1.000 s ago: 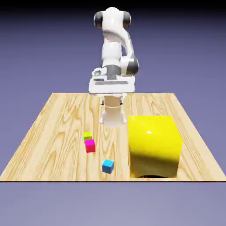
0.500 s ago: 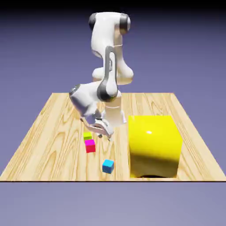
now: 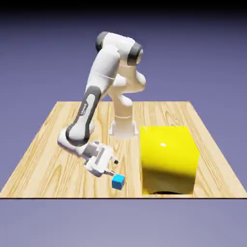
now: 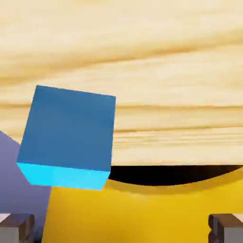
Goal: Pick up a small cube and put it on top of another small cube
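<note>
- Gripper, mine: released, its two fingertips spread wide and grasping nothing; it lies to the exterior view's left of the yellow block, tilted, with the fingers directed toward the block's side.
- Blue cube, small: resting on the wooden table, to the exterior view's left of the yellow block, near the block's front lower corner.
- Relation of cube to my gripper: just beside my fingertips in the exterior view, on their camera-facing side; whether one touches it, I cannot tell.
- Hand view: cube left of centre and above my fingertips, outside the gap between them; yellow block across the lower part, behind that gap.
- My arm: bent, elbow raised, left of the yellow block.
</note>
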Controlling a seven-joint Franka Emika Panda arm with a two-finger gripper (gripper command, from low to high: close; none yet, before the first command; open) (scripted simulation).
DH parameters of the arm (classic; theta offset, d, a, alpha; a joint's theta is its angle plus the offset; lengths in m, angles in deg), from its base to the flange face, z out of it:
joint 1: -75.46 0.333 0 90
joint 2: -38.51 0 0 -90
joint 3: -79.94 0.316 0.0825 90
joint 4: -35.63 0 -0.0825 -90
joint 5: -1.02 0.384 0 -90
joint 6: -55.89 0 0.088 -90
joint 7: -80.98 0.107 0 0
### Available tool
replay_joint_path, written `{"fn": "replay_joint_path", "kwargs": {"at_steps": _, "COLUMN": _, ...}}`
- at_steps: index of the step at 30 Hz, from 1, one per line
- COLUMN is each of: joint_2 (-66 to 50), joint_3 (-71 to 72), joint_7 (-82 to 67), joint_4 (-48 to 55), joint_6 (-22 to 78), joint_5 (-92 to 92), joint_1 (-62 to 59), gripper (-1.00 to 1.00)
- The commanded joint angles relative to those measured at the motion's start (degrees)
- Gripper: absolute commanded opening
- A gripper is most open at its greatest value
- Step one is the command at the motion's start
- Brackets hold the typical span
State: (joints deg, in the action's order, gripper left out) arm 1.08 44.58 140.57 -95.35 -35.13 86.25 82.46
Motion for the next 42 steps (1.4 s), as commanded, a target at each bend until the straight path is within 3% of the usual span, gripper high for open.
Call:
{"fn": "replay_joint_path", "kwargs": {"at_steps": 1, "joint_2": -2.05, "joint_3": -1.04, "joint_7": 0.5, "joint_4": 0.88, "joint_6": 2.43, "joint_5": 2.5, "joint_1": 0.18, "gripper": 0.0}}
{"fn": "replay_joint_path", "kwargs": {"at_steps": 6, "joint_2": -7.51, "joint_3": 3.57, "joint_7": -0.49, "joint_4": 3.17, "joint_6": 0.94, "joint_5": 10.58, "joint_1": 2.08, "gripper": 0.0}}
{"fn": "replay_joint_path", "kwargs": {"at_steps": 7, "joint_2": -7.52, "joint_3": 3.57, "joint_7": -0.49, "joint_4": 3.17, "joint_6": 0.94, "joint_5": 10.58, "joint_1": 2.08, "gripper": -1.0}}
{"fn": "replay_joint_path", "kwargs": {"at_steps": 11, "joint_2": -3.18, "joint_3": -1.02, "joint_7": 0.39, "joint_4": 1.07, "joint_6": 3.35, "joint_5": 3.5, "joint_1": 0.09, "gripper": -1.0}}
{"fn": "replay_joint_path", "kwargs": {"at_steps": 30, "joint_2": 34.72, "joint_3": 28.2, "joint_7": -1.11, "joint_4": 3.02, "joint_6": -12.38, "joint_5": -30.36, "joint_1": -9.31, "gripper": -1.0}}
{"fn": "replay_joint_path", "kwargs": {"at_steps": 42, "joint_2": 26.58, "joint_3": 53.02, "joint_7": -23.04, "joint_4": 13.06, "joint_6": -25.46, "joint_5": -33.16, "joint_1": 0.83, "gripper": -1.0}}
